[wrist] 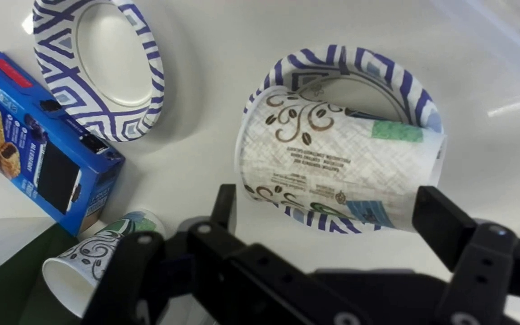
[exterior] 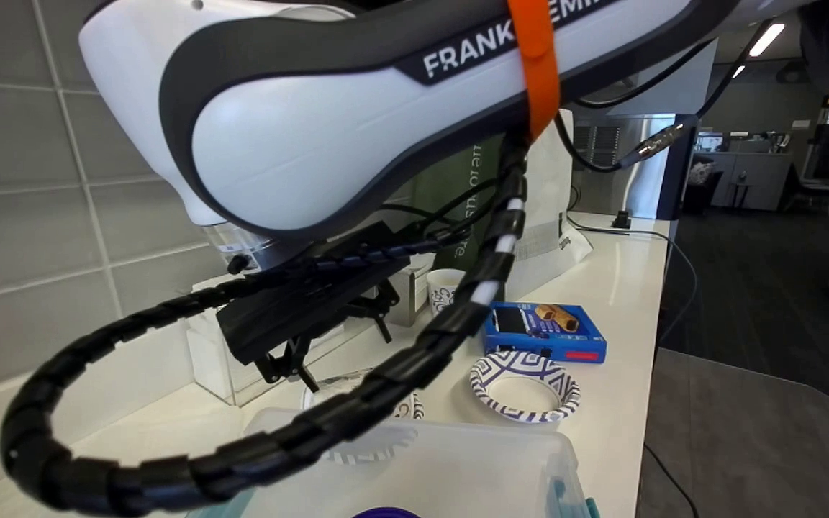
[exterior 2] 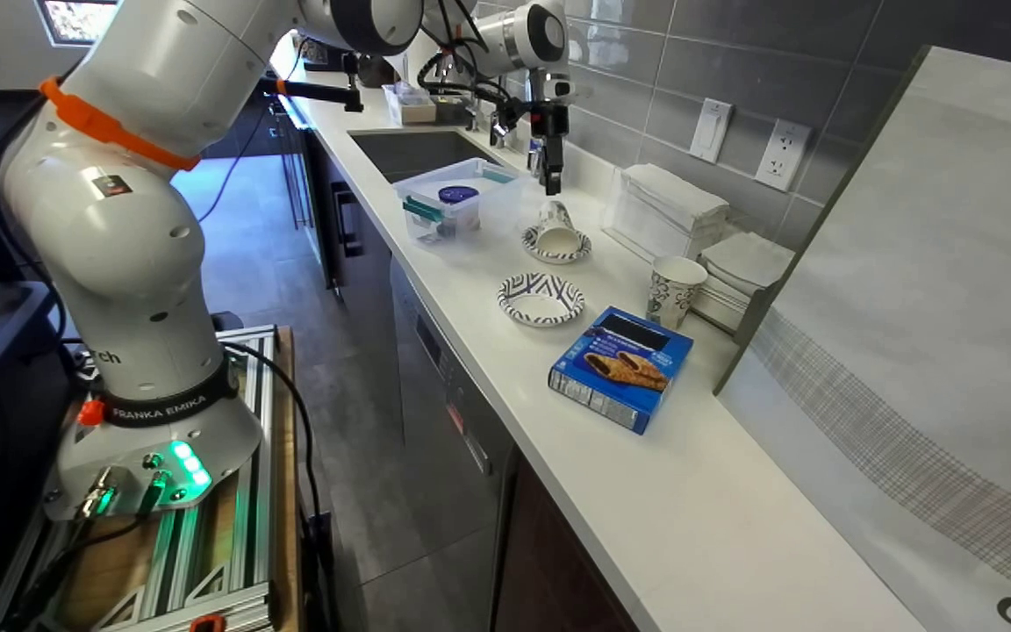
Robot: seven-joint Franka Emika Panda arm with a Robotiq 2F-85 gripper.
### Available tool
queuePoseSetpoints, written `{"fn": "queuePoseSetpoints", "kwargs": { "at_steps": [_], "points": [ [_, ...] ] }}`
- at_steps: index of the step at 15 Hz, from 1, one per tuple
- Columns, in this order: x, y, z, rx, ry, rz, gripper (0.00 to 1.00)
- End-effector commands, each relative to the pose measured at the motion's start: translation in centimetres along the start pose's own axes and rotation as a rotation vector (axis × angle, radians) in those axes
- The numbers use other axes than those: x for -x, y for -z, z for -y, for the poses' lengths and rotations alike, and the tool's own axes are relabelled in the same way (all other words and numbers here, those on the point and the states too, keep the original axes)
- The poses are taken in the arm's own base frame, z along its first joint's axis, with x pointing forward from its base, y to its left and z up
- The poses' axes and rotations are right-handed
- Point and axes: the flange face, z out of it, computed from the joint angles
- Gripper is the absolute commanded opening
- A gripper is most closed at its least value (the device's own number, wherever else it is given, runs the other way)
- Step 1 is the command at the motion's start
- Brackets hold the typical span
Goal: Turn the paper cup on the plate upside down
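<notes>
The paper cup (wrist: 332, 158) lies on its side across the plate (wrist: 415, 97) in the wrist view. Its wide rim points left there and its narrow base points right. In an exterior view the cup (exterior 2: 555, 230) lies with its mouth facing the camera on the plate (exterior 2: 582, 253). My gripper (wrist: 330, 207) is open, with one finger beyond the cup's rim end and one overlapping its base end in the picture. In exterior views the gripper (exterior 2: 553, 180) (exterior: 347, 358) hangs above the cup. A cable hides much of the cup and plate in an exterior view.
A blue-patterned plate (exterior 2: 514, 294), a blue food box (exterior 2: 620, 364) and another cup (exterior 2: 670, 294), standing upright, are on the counter. A clear plastic bin (exterior 2: 422, 195) stands close to the plate. Napkin holders (exterior 2: 659, 211) line the wall. A large paper bag (exterior 2: 909, 351) stands beyond.
</notes>
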Motion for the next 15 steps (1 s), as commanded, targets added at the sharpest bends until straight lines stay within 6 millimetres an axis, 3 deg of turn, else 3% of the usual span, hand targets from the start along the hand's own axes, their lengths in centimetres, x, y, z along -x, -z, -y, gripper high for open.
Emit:
{"fn": "queuePoseSetpoints", "kwargs": {
  "at_steps": [1,10,12,14,15],
  "points": [
    [-0.2,-0.6,1.4,-0.007,0.028,0.029,1.00],
    [-0.6,-1.4,1.9,0.002,0.035,0.014,1.00],
    [-0.6,-1.6,1.9,0.004,0.037,0.026,0.89],
    [-0.6,-1.8,1.9,0.007,0.041,0.028,0.86],
    [-0.6,-1.9,1.9,0.009,0.041,0.028,0.78]
  ]
}}
